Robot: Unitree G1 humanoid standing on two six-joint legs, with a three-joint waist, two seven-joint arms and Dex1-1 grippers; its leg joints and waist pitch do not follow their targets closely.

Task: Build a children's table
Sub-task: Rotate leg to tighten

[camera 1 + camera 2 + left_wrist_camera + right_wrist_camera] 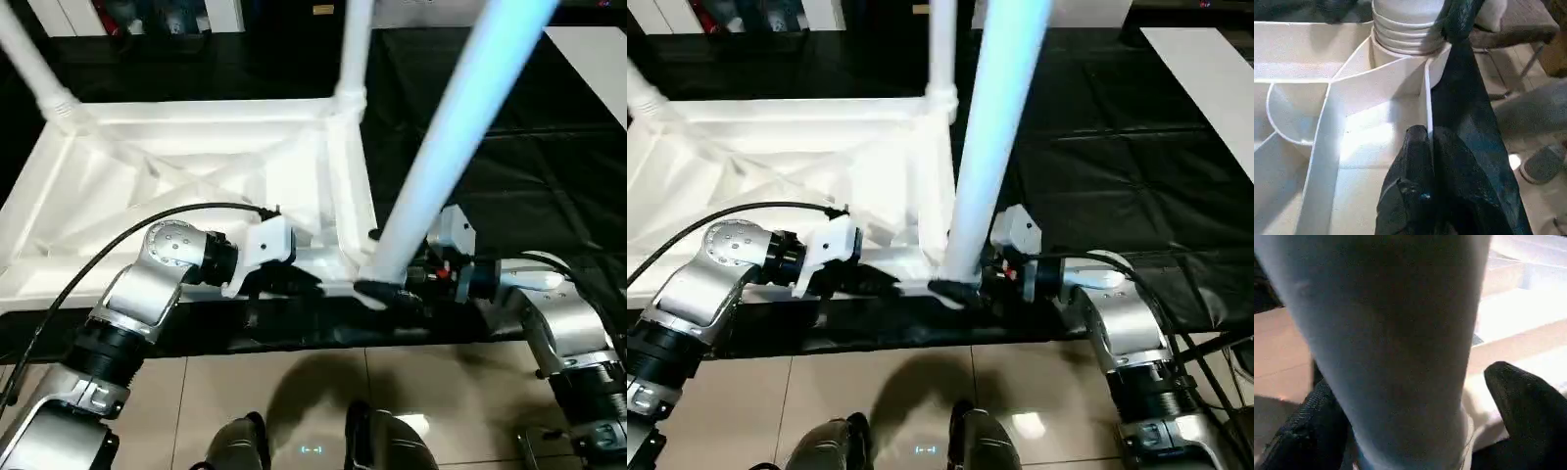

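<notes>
A: The tabletop (196, 186) lies upside down on the black bench (509, 166), the near-right leg (446, 157) leaning in its corner socket. The right tool (1415, 431) straddles its base, fingers (1528, 401) wide.

B: The left tool (1425, 147)?

A: Pinched tight on the rim. Probably the leg isn't seated; unheld, it could topple.

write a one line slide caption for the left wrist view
Black left hand pinching a thin rib of the white plastic tabletop, beside a ridged white tubular leg in its corner socket.
</notes>
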